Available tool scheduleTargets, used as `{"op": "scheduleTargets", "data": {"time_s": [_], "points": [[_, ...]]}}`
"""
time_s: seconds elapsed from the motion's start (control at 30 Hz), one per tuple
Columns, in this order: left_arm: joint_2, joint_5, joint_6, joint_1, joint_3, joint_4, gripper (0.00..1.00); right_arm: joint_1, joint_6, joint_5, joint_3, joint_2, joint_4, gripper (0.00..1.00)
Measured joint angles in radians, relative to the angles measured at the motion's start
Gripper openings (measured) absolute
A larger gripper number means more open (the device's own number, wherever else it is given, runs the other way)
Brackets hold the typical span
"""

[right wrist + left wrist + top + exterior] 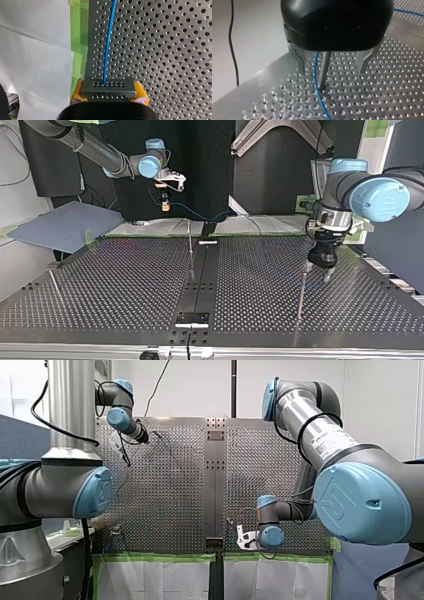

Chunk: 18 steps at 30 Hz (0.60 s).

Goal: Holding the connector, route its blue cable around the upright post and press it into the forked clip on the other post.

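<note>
1. Our right gripper [109,93] clamps the connector [108,86] between yellow pads: rigid, light, the right hold.
2. Its blue cable [108,45], thin and probably limp, passes just beside the post [324,67].
3. Our left gripper [332,72] straddles both, fingers wide.

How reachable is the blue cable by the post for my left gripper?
Probably yes: my left gripper is open astride the post, the blue cable between its fingers, though the post would be caught too.
</note>
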<state>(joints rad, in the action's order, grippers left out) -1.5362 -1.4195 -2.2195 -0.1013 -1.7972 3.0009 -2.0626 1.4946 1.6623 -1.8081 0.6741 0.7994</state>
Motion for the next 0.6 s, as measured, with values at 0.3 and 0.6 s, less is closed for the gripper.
{"op": "scheduleTargets", "data": {"time_s": [0.3,0.6], "points": [[-0.022,-0.001,-0.068,-0.011,-0.01,-0.074,1.0,-0.001,-0.001,0.001,0.0,0.0,-0.003,0.0],[-0.072,-0.016,-0.104,-0.018,-0.01,-0.152,1.0,-0.002,-0.002,0.001,0.0,0.0,-0.005,0.0]]}}
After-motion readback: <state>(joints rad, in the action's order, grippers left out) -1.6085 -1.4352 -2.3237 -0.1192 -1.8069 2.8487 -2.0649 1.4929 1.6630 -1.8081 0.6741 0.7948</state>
